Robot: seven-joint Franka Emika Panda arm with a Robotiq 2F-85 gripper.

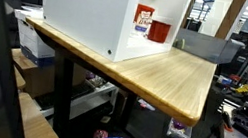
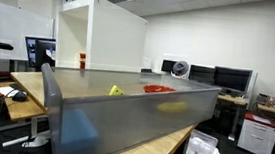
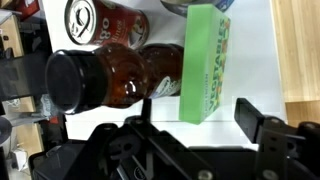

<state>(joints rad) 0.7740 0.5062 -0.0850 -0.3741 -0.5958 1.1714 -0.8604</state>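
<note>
The fingers [image 3: 248,112] stand wide and empty, with the green box [image 3: 207,60] just ahead between them. Closing off-centre could knock the bottle [image 3: 110,78] standing beside it, tipping it against the can [image 3: 95,18].

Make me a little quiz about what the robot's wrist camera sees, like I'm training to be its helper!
1. True or false: the bottle has a white cap.
2. What colour is the box beside the bottle? A) blue B) green C) yellow
3. Fill in: the red thing with the round top next to the bottle is a ____.
Key: 1 false, it is black; 2 B; 3 can.
</note>
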